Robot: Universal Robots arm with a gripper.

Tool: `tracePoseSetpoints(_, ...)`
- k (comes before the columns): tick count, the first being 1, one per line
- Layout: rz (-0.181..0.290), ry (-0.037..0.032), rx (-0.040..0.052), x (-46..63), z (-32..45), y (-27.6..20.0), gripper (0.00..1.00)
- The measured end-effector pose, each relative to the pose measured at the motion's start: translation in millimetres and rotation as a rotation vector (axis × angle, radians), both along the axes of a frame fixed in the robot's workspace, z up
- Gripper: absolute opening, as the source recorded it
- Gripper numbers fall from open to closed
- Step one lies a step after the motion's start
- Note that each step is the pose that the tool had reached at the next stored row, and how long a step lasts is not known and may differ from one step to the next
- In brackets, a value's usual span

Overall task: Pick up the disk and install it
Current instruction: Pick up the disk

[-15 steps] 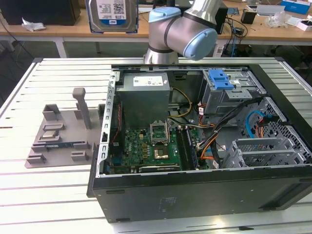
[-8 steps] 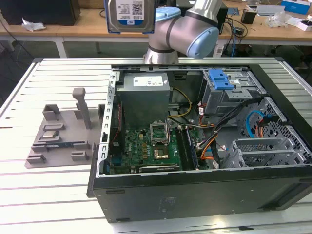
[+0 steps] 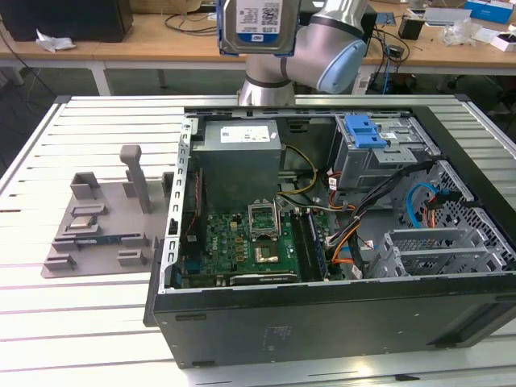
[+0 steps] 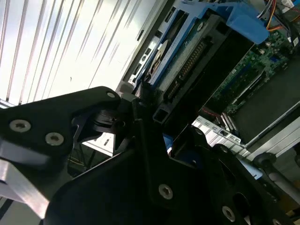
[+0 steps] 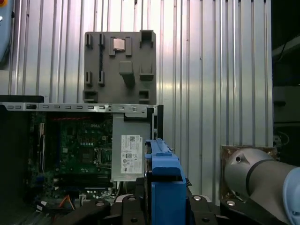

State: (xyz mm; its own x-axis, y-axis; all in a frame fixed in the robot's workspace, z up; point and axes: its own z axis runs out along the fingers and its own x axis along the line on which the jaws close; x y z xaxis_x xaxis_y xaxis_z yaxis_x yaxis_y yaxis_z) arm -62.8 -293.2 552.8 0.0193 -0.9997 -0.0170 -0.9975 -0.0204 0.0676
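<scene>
A robotics or electronics lab: a robot arm [image 3: 330, 48] rises at twelve o'clock of an opened computer case [image 3: 322, 318] on a slatted metal table [image 3: 89, 322], a grey parts jig [image 3: 90, 240] at nine o'clock, cable-strewn wooden benches [image 3: 161, 36] behind

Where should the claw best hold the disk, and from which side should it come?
Probably across the two broad flat faces of the disk, coming in edge-on at one end. Those faces are flat and parallel, and the blue side rails are then left free. In the first wrist view the claw seems to clamp it so.
</scene>
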Motion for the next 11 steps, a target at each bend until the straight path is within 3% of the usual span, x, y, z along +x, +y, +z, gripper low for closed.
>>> tracePoseSetpoints(2,0.000,0.0004,0.0000,10.1,0.0,0.0,0.37)
tracePoseSetpoints(6,0.000,0.0020,0.0001,40.1,-0.4,0.0,0.37)
tracePoseSetpoints(8,0.000,0.0028,0.0001,48.8,-0.8,-1.4,0.37)
tracePoseSetpoints(11,0.000,0.0034,0.0009,51.4,-1.6,-16.4,0.37)
